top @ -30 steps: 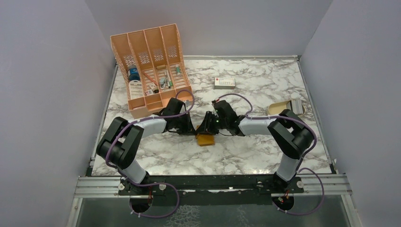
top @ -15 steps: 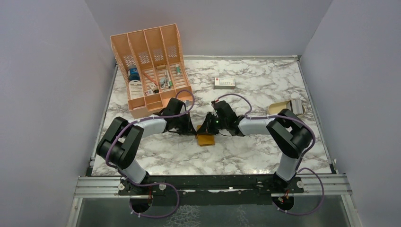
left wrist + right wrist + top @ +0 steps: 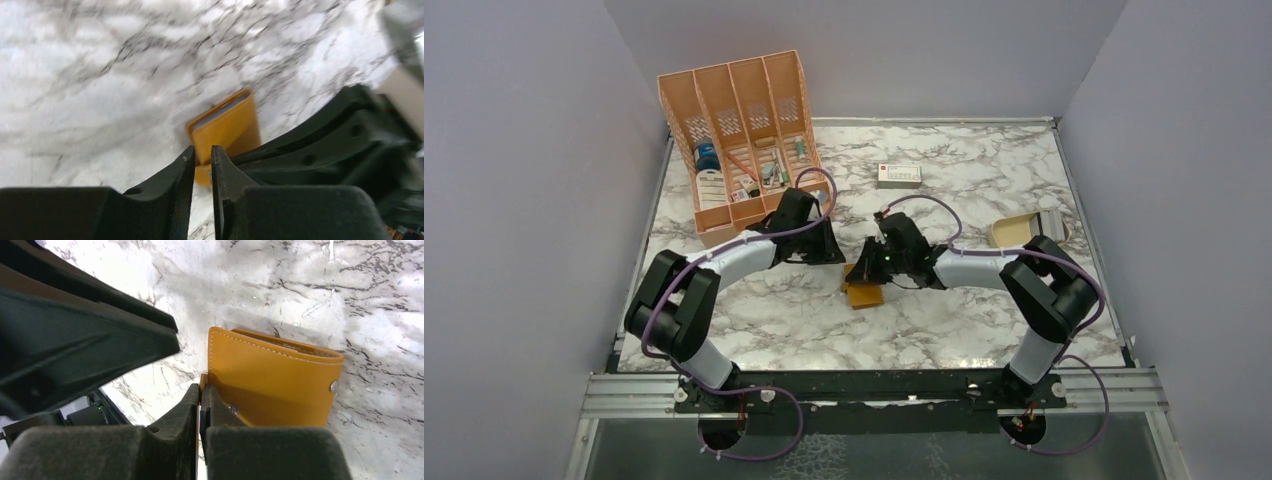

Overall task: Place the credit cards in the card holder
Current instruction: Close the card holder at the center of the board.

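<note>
The card holder (image 3: 862, 295) is a mustard-orange wallet with a stud, lying folded near the table's middle. In the left wrist view the card holder (image 3: 227, 125) shows a grey-blue lining at its top edge. My right gripper (image 3: 861, 272) is shut, and in its own view the right gripper (image 3: 200, 390) pinches the left edge of the card holder (image 3: 280, 382). My left gripper (image 3: 834, 252) hovers up-left of the wallet; in its wrist view the left gripper (image 3: 203, 152) is open by a narrow gap and holds nothing. Grey flat pieces (image 3: 1051, 222) at the right are too small to identify as credit cards.
A large orange desk organiser (image 3: 742, 140) with small items stands at the back left, close behind the left arm. A white box with a red mark (image 3: 899, 175) lies at the back middle. A tan dish (image 3: 1014, 230) sits near the right edge.
My left gripper has let go, opened slightly and drawn back up-left from the wallet. The right gripper has closed on the wallet's edge.
</note>
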You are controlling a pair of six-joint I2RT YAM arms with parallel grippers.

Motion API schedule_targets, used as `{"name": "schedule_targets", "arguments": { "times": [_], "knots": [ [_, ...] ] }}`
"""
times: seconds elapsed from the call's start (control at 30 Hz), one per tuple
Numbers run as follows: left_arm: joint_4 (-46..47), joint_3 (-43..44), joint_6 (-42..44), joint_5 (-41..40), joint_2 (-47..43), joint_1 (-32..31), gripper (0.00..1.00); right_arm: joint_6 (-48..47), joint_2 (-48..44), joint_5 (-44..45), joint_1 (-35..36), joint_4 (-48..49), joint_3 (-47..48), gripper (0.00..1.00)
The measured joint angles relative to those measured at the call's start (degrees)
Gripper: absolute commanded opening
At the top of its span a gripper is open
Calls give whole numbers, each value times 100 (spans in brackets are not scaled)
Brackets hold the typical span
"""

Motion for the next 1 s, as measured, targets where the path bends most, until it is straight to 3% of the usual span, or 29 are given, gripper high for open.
{"name": "schedule_targets", "arguments": {
  "times": [0.33, 0.6, 1.0],
  "knots": [
    [852, 94, -24, 472, 243, 4, 15, -48, -26, -11, 0, 4, -138, 1],
    [907, -2, -28, 505, 861, 2, 12, -103, -197, -7, 0, -24, -203, 1],
    [905, -2, 26, 376, 911, -9, 12, -131, -535, 197, 0, -37, -514, 1]
  ]
}}
